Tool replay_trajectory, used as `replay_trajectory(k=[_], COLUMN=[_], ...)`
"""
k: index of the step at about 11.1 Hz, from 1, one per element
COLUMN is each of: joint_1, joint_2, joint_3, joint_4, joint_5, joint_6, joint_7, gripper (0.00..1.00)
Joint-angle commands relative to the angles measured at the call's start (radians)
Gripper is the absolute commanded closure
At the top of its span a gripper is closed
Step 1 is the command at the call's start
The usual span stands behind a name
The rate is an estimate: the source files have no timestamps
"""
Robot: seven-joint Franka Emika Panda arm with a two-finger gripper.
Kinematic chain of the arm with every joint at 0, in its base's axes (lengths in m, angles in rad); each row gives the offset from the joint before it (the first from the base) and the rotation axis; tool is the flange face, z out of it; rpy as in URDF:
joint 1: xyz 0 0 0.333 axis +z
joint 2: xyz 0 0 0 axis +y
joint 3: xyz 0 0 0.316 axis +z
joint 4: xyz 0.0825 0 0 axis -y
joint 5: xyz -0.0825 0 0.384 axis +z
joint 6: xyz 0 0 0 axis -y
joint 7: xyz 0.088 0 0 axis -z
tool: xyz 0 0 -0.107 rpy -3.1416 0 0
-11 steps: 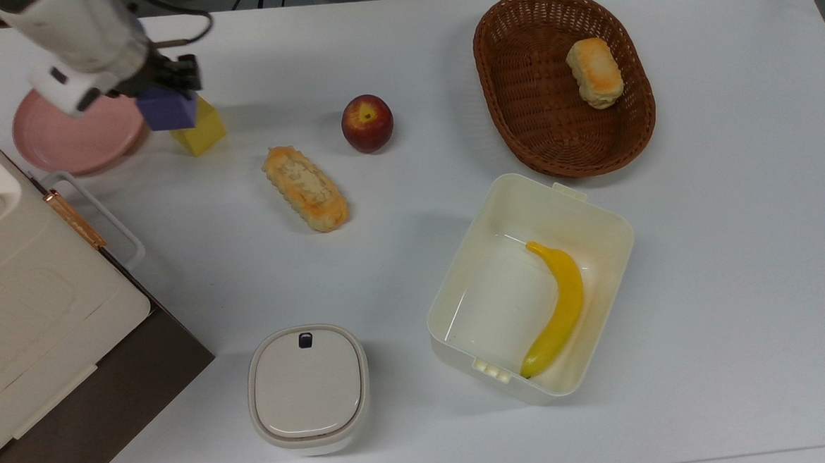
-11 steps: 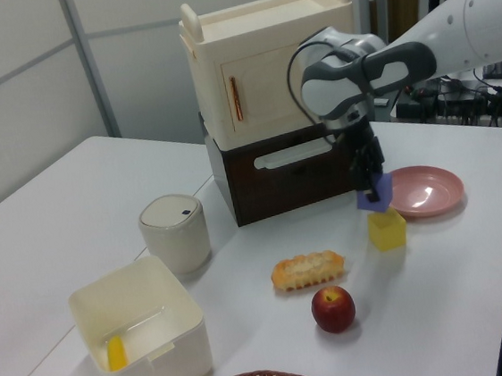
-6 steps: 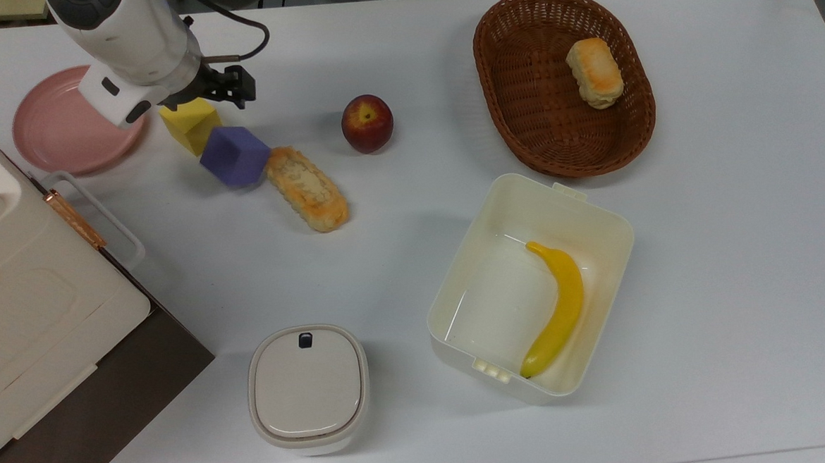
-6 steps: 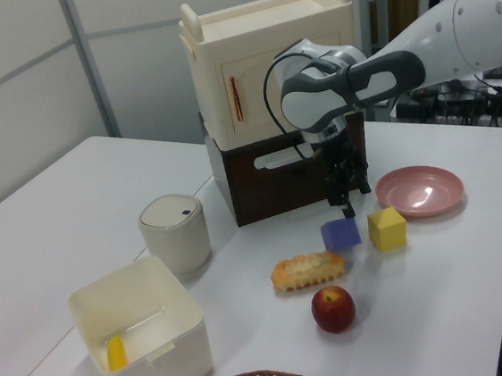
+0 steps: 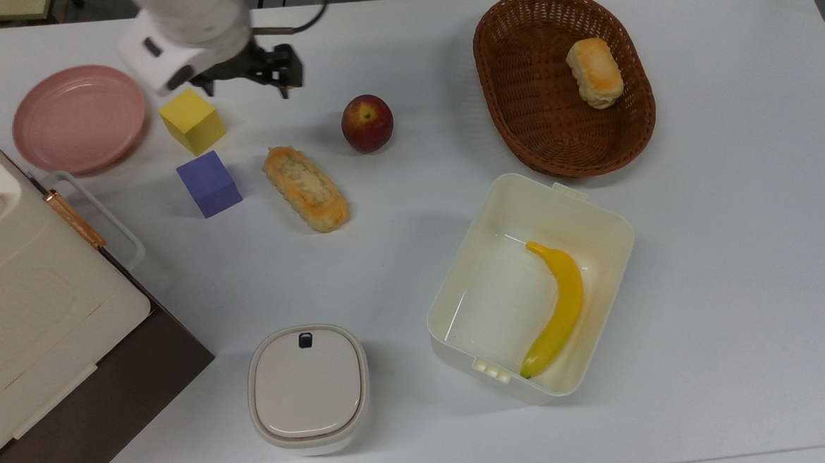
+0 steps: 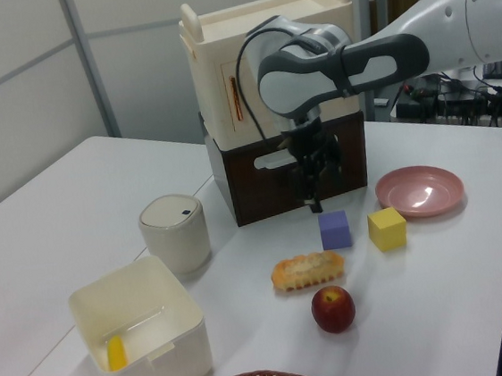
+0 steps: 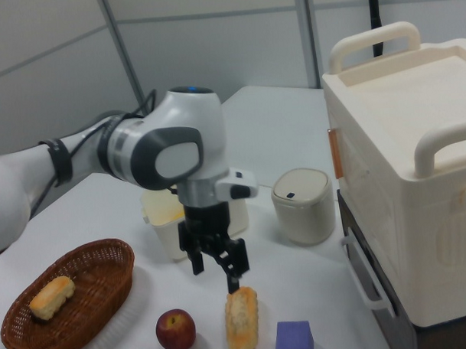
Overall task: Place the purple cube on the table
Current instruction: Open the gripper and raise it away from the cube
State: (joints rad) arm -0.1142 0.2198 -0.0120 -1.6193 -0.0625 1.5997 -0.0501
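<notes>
Half a second on, the purple cube [image 5: 209, 183] is lying flat on the table [image 5: 736, 207] instead of tipping, and the gripper [image 5: 284, 69] is hanging empty, jaws spread wide, farther toward the top view's right. The cube is showing matte, plain violet faces. The yellow cube [image 5: 192, 120] is sitting at its twelve o'clock, the crusty bread roll [image 5: 305, 188] at three, the smooth pink plate [image 5: 79, 118] at ten.
</notes>
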Motion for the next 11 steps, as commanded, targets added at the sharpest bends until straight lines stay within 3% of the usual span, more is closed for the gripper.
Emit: replay_trajectory(k=[1, 4, 8, 11], joint_1=[0.045, 0.1, 0.094, 0.093], joint_2=[-0.056, -0.077, -0.2, -0.208], joint_3=[-0.014, -0.014, -0.02, -0.023], joint_4=[0.007, 0.088, 0.09, 0.088], joint_5=[0.001, 0.001, 0.009, 0.004], joint_6=[-0.006, -0.023, -0.087, -0.107], joint_7=[0.069, 0.102, 0.119, 0.101], gripper=[0.0, 0.0, 0.0, 0.0])
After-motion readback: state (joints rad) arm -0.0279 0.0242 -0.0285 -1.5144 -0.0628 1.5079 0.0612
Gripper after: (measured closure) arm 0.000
